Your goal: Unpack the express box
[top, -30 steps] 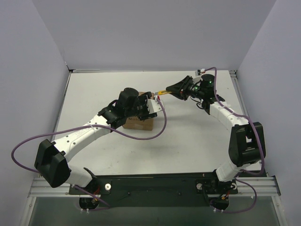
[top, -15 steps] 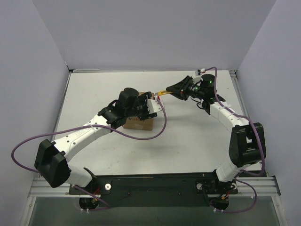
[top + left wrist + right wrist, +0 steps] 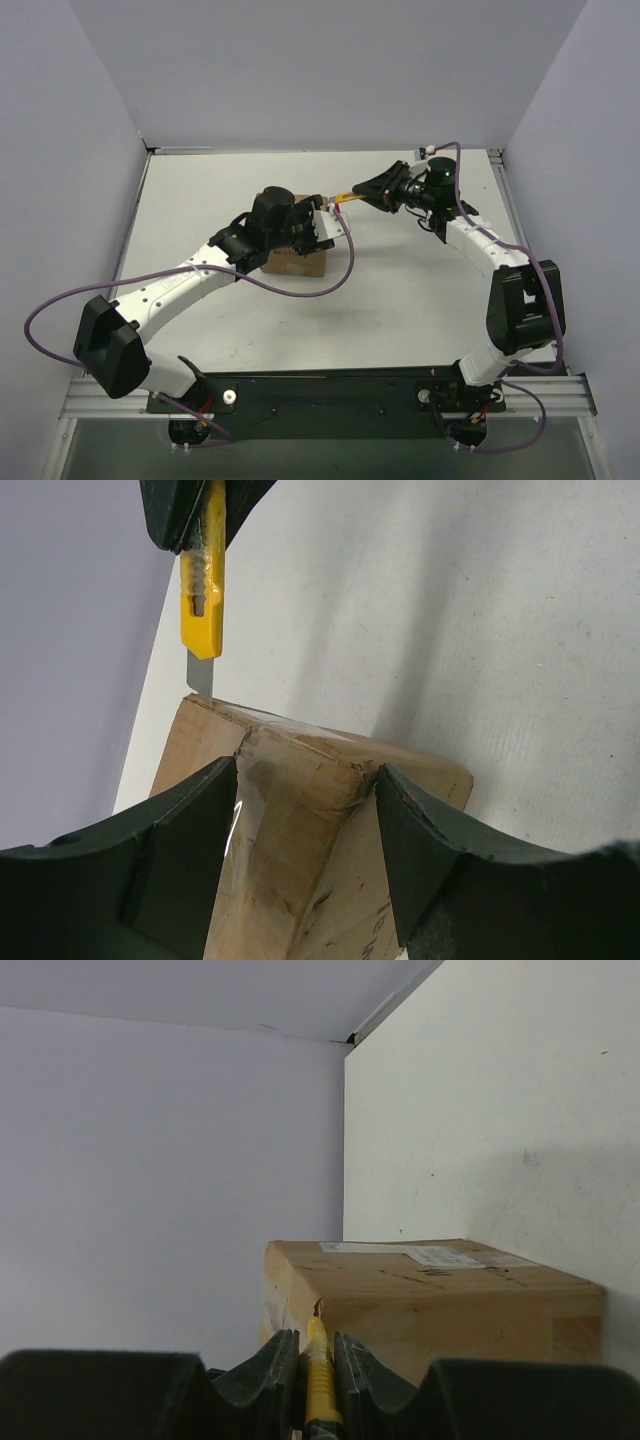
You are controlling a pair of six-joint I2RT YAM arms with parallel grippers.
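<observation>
The express box (image 3: 298, 263) is a brown cardboard carton standing on the white table, mostly hidden under my left wrist in the top view. My left gripper (image 3: 312, 228) is at the top of the box, and its dark fingers (image 3: 180, 865) are part open. My right gripper (image 3: 368, 190) is shut on a yellow utility knife (image 3: 343, 198). The knife's blade (image 3: 200, 672) touches the far top edge of the box. In the right wrist view the knife (image 3: 319, 1390) sits between the closed fingers, its tip at a small nick in the box's corner (image 3: 430, 1305).
Pale walls enclose the table on the left, back (image 3: 320, 80) and right. A purple cable (image 3: 345, 265) from the left arm loops just right of the box. A white label (image 3: 420, 1253) lies on the box's back face.
</observation>
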